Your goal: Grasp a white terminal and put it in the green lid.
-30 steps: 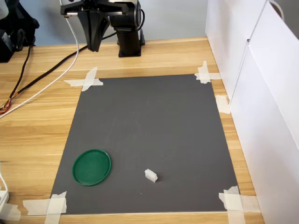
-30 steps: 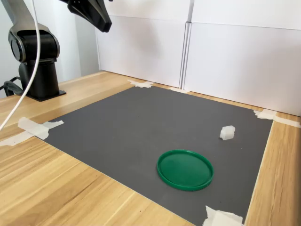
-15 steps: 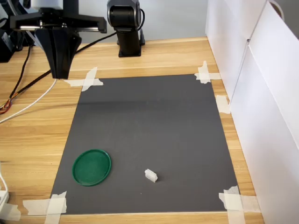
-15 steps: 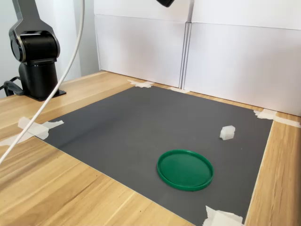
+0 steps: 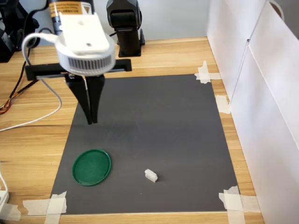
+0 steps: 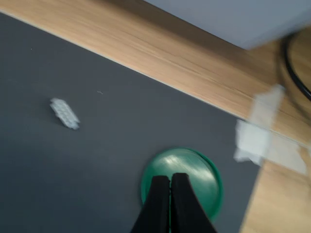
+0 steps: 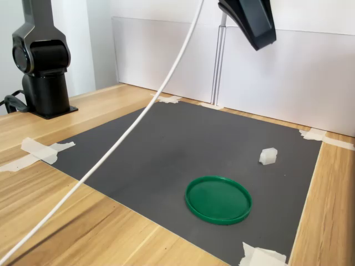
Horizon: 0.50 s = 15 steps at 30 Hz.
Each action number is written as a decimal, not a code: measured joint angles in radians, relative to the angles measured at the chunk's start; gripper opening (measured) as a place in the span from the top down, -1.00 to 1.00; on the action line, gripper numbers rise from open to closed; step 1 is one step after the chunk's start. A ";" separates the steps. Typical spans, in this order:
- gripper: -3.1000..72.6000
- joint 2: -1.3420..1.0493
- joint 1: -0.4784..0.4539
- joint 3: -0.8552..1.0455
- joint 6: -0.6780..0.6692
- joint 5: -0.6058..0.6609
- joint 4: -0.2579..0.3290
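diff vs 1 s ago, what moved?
Only the arm. The hand swung from near the robot's base out over the grey mat, pointing down, high above it in the second exterior view, fingers together, holding nothing. Nothing was taken or let go. The white cable swung along. The white terminal and the green lid lie where they were, apart on the mat.

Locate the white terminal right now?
The white terminal lies on the dark mat near its front edge in the first exterior view, just right of the green lid and apart from it.
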 joint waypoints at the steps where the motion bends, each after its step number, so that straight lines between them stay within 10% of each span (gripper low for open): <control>1: 0.97 0.010 0.012 -0.004 -0.001 -0.011 0.000; 15: 0.97 0.091 0.043 -0.014 -0.109 -0.011 -0.018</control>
